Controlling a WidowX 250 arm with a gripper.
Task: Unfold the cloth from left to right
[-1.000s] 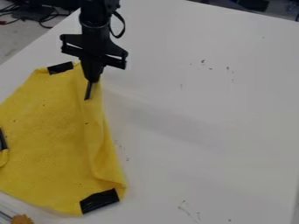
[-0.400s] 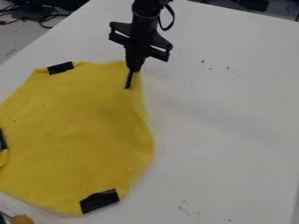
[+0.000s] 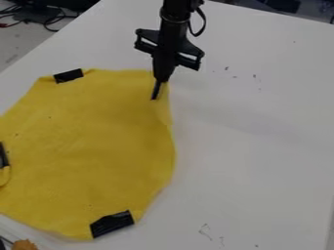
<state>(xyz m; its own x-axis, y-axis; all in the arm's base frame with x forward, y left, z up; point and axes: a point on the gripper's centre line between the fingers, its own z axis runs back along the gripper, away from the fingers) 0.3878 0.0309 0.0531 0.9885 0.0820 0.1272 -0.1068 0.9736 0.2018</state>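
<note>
Near the end of the rightward unfolding, the black two-finger gripper (image 3: 157,89) pinches the upper-right edge of the broad yellow fabric cloth (image 3: 91,141).
The cloth lies mostly flat on the smooth white tabletop (image 3: 254,161), with a slight fold just below the pinch. The pincer looks pressed together on the fabric; the next move probably calls for lowering that edge, letting go and lifting away without dragging it back. 3 black tape patches, at the top (image 3: 68,75), bottom (image 3: 112,224) and left (image 3: 3,156), seem to pin the cloth, so tugging further right could strain them. A small orange-brown object (image 3: 25,244) sits near the lower-left corner, well apart from the gripper.
</note>
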